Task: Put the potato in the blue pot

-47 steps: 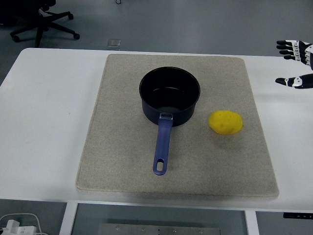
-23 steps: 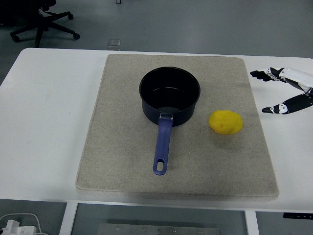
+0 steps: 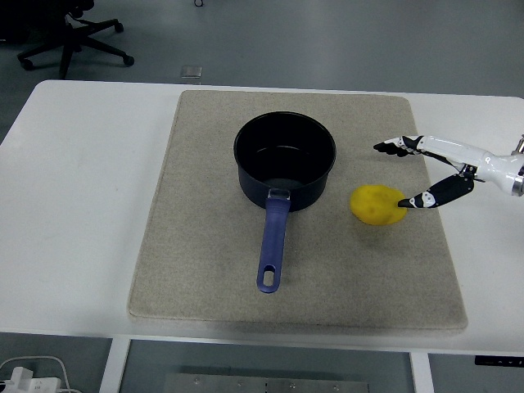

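Far left, the white surface [image 3: 82, 188] lies bare under my view, and beyond its far edge an office chair [image 3: 70, 37] stands on the grey floor. Moving in, a beige mat [image 3: 205, 270] covers the middle of the surface. On it sits the blue pot [image 3: 284, 161], upright, dark inside, its blue handle [image 3: 272, 246] pointing toward the near edge with a hang hole at the tip. Just past the far edge of the surface, a small clear square object [image 3: 191, 72] lies on the floor; I can't tell what it is.

Right of the pot, near it but not touching, there's the potato [image 3: 377, 204], bright yellow, lying on the mat, level with the pot's near wall. It is outside the pot.

And here's my right robot hand [image 3: 413, 173], coming in from the right edge over the mat's right side. It's spread wide: the upper fingers [image 3: 397, 146] reach out above and beyond the potato, toward the pot's side, while the thumb [image 3: 419, 199] points in low, its black tip right at the potato's right end. Whether that tip touches the potato or sits just beside it, I can't tell. Nothing is gripped. The white forearm shell [image 3: 483, 164] trails off to the right edge.
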`<state>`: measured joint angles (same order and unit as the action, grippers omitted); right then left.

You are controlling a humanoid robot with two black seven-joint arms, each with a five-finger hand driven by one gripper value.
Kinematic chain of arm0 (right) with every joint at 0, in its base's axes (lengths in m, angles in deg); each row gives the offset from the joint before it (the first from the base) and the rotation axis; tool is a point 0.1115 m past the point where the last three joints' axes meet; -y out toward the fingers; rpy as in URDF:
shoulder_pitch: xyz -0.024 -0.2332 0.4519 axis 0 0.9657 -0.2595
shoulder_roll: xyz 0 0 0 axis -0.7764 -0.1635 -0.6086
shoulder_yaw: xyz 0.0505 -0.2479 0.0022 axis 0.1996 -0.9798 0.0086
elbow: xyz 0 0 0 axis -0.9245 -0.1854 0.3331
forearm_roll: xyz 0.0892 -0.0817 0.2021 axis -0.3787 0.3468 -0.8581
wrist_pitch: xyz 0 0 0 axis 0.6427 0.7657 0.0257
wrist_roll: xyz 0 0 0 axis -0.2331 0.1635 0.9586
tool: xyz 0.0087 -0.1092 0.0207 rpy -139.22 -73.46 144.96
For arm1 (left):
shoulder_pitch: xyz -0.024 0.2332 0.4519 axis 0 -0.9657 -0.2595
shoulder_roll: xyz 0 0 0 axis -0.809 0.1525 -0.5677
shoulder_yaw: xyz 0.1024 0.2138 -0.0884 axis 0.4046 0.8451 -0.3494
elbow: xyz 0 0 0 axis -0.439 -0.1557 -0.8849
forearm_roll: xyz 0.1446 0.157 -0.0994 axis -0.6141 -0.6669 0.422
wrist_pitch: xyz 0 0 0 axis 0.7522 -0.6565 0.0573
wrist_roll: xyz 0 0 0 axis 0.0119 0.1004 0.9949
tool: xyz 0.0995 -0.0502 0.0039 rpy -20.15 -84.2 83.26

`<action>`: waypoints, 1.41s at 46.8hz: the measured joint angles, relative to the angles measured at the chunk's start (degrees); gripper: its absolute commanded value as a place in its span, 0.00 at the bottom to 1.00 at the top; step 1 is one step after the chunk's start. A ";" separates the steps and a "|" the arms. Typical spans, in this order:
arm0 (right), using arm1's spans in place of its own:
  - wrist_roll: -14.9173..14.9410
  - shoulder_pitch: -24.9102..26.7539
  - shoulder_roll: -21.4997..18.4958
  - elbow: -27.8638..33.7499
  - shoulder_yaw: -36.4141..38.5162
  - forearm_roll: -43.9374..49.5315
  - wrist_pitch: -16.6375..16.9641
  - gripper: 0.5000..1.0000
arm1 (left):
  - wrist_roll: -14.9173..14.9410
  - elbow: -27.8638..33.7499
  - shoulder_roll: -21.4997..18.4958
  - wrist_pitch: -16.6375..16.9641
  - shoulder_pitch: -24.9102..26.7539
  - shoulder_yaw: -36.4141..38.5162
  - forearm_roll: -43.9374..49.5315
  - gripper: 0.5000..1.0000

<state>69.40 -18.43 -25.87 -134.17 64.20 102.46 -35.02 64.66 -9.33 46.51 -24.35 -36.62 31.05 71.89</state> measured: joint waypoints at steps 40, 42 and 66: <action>-1.04 0.81 -2.42 -0.02 -5.30 -0.35 -6.43 0.85 | 0.00 0.00 0.00 0.00 -0.01 0.00 0.00 0.99; -1.20 0.97 -2.78 0.00 -5.32 -0.35 -6.66 0.85 | 0.00 0.00 0.00 0.00 0.00 0.00 0.00 0.99; -1.37 1.91 -4.83 0.07 -5.98 -0.32 -8.49 0.84 | 0.00 0.00 0.00 0.00 0.01 0.00 0.00 0.99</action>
<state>68.03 -16.51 -30.70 -134.10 58.22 102.14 -43.51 64.66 -9.33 46.51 -24.35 -36.61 31.05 71.89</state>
